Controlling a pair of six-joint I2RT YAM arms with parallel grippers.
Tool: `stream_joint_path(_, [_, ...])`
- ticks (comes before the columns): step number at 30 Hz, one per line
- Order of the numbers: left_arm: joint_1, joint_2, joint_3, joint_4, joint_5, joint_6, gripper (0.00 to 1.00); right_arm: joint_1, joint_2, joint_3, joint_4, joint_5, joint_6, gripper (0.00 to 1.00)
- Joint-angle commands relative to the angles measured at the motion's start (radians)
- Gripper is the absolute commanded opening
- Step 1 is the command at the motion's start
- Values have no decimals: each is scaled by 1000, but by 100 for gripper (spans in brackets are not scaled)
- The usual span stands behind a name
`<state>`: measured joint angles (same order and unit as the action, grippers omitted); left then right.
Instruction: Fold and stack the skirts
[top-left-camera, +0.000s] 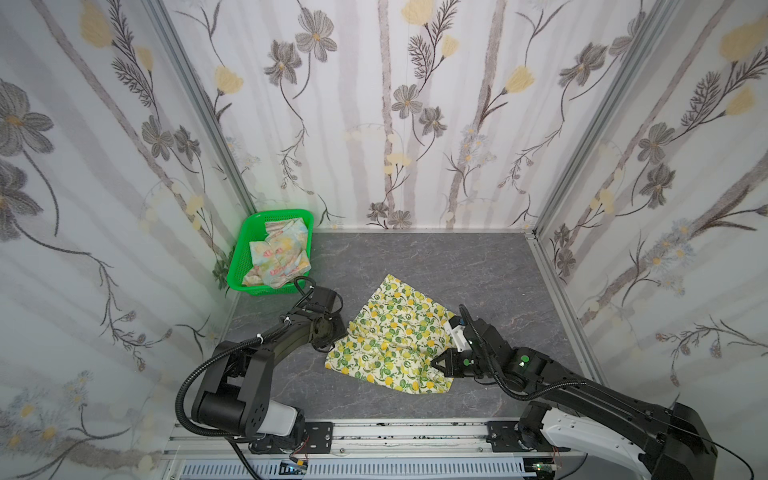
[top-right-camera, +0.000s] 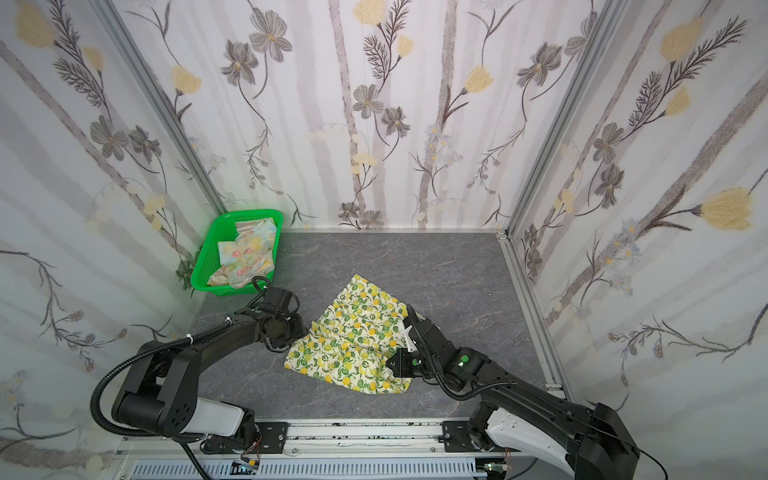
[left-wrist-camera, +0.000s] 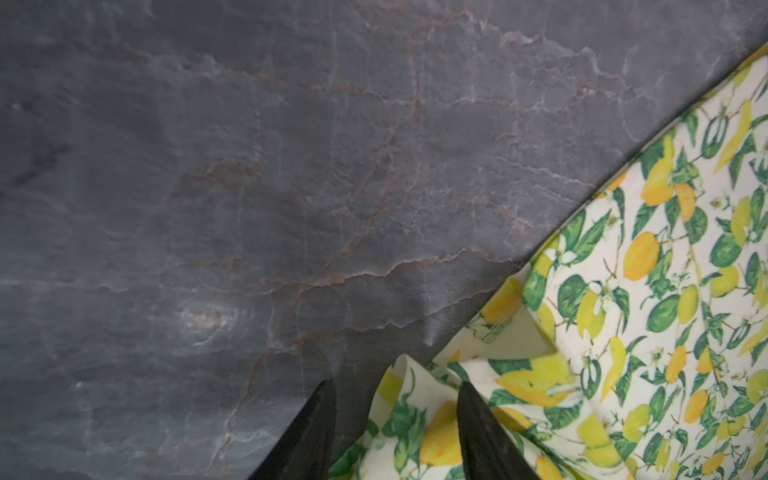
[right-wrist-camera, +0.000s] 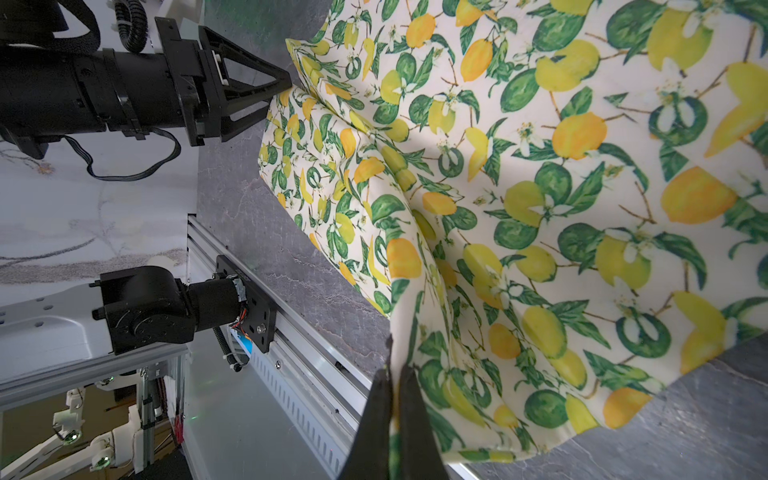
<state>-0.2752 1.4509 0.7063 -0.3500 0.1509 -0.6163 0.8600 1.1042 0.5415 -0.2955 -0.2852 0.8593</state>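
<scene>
right tool clamps the cream lemon-print cloth skirt on the grey marbled surface; left tool, jaws parted astride its edge, should pinch firmly before folding.

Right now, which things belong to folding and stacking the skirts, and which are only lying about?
For the job: lemon-print skirt, pinched by the right gripper; pastel flowered skirt.
Lying about: green perforated basket, though it holds that skirt.
</scene>
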Motion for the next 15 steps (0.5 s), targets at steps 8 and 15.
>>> stream_joint_path(8, [0,23,12,74,58,16,24,-8,5,7,42,0,7,0])
stream_joint_path(15, [1,6,-17,74,68,18,44,-10,4,17,37,3,5,0])
